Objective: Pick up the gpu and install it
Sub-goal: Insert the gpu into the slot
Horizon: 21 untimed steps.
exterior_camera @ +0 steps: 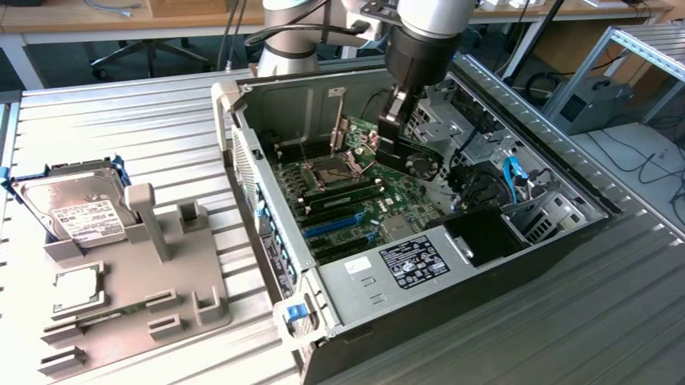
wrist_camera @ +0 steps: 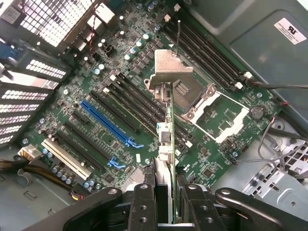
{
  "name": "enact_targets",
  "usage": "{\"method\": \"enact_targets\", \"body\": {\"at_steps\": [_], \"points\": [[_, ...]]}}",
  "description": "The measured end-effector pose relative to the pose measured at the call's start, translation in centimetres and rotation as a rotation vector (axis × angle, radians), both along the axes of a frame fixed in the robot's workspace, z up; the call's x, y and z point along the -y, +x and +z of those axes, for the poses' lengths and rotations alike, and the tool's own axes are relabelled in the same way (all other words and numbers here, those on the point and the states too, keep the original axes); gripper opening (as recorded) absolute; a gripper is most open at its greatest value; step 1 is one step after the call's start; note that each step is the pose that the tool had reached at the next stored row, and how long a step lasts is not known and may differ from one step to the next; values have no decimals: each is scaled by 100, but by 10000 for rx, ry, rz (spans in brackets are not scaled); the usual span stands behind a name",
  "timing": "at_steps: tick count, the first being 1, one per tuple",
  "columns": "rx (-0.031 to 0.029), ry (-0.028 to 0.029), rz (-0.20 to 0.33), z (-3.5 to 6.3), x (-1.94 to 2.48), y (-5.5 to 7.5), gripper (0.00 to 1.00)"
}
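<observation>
Wrist view: the fingers [wrist_camera: 144,202] are clenched on the gpu [wrist_camera: 166,139], which is seen edge-on and upright. Its silver bracket end points away from the camera, over the motherboard [wrist_camera: 72,101] and near the CPU socket [wrist_camera: 211,108]. The card hangs clear of the board, and I cannot tell which slot it lines up with.

The step in hand looks like the install. To do it well, the card's lower edge should probably run parallel to the long slots, such as the blue slot [wrist_camera: 108,122]. The bracket should face the vented rear wall of the computer case [exterior_camera: 354,309]. The card should stay square in the grip so it does not tilt against neighbouring slots or cables.

In the exterior view the gpu [exterior_camera: 364,138] is inside the open case, which lies on the ribbed metal counter [exterior_camera: 139,120] toward the exterior view's right edge. Near the counter's left edge a grey fixture [exterior_camera: 172,281] holds a hard drive [exterior_camera: 80,212]. Behind are desks and an office chair [exterior_camera: 150,52].
</observation>
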<state>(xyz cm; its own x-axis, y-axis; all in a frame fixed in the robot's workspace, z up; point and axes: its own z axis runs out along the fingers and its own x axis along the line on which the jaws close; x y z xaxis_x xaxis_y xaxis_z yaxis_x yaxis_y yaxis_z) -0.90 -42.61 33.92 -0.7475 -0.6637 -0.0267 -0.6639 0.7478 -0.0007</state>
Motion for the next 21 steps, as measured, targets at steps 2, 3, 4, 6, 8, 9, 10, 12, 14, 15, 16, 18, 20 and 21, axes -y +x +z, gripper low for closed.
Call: {"method": "enact_targets", "body": {"at_steps": [2, 3, 4, 6, 8, 9, 10, 12, 14, 15, 16, 18, 20, 21], "points": [[0, -1, 85, -1, 0, 0, 27], [0, -1, 155, -2, 0, 0, 27], [0, -1, 220, -3, 0, 0, 27], [0, -2, 333, -4, 0, 0, 27], [0, -2, 430, -6, 0, 0, 27], [0, -3, 469, -6, 0, 0, 27], [0, -3, 512, -7, 0, 1, 27], [0, -4, 629, -8, 0, 1, 27], [0, -5, 759, -10, 0, 1, 27], [0, -5, 808, -10, 0, 1, 27], [0, -6, 871, -11, 0, 1, 27], [0, -7, 963, -12, 0, 1, 27], [0, -8, 1045, -13, 0, 1, 27], [0, -9, 1088, -14, 0, 1, 27]]}}
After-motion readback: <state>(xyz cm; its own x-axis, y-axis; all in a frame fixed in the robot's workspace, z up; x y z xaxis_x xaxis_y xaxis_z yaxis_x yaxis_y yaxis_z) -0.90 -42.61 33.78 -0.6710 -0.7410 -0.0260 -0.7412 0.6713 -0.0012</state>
